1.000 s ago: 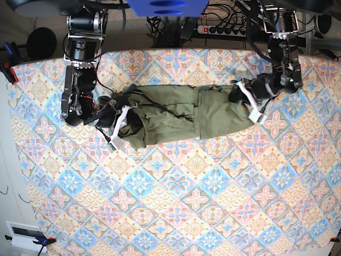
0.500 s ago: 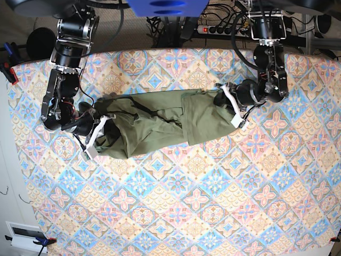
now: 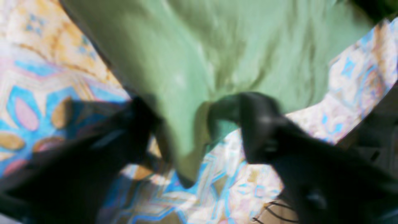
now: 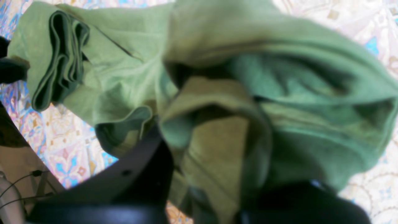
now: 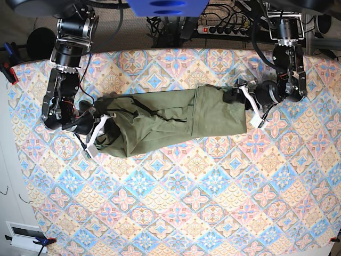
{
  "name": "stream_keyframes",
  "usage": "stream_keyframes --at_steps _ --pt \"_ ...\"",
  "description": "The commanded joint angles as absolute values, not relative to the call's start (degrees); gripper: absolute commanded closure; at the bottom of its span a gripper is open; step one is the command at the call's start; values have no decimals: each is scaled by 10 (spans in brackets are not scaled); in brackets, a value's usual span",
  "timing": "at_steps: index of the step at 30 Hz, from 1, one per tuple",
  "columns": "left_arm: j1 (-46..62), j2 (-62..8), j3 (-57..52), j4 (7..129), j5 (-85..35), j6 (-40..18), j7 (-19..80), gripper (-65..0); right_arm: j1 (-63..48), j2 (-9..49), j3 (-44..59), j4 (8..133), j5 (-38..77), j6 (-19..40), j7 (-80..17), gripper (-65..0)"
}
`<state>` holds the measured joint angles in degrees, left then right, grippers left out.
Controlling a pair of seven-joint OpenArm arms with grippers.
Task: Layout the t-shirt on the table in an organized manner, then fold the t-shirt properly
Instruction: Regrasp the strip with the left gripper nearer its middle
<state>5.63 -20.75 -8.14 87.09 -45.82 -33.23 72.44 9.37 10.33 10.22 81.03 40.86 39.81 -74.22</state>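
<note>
The olive-green t-shirt [image 5: 170,120] lies stretched into a long wrinkled band across the far half of the table [image 5: 186,202]. My right gripper [image 5: 96,136] is at its left end, shut on bunched cloth. The right wrist view shows folds of the t-shirt [image 4: 124,77] packed between the black fingers [image 4: 146,168]. My left gripper [image 5: 251,106] sits at the shirt's right edge with its fingers spread. In the left wrist view the gripper [image 3: 192,124] is open, and a loose corner of the t-shirt [image 3: 217,46] lies between the fingers [image 3: 258,124] without being pinched.
A power strip with cables [image 5: 224,29] runs behind the table's far edge. Clamps [image 5: 8,72] hold the cloth at the left edge, and a white box [image 5: 24,234] sits off the near left corner. Patterned table [image 3: 40,102] shows beside the shirt.
The left gripper has drawn the shirt's right end to the right and opened, letting the corner go. The right gripper moved left and toward the front edge with its end, then held still.
</note>
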Motion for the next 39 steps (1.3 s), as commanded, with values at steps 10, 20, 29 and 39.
stream_keyframes --at_steps 10,20,29,39 --pt "95 -294 -121 913 -613 -335 715 -537 106 109 102 824 423 400 -732 -2" --pt "112 -294 -142 960 -605 -336 714 -207 106 106 73 824 422 400 -731 -2" --pt "76 -225 36 1084 -393 -332 718 -97 103 105 74 825 422 400 -731 -2" --pt "57 -242 116 1117 -273 -332 714 -473 103 105 75 839 422 400 -731 -2"
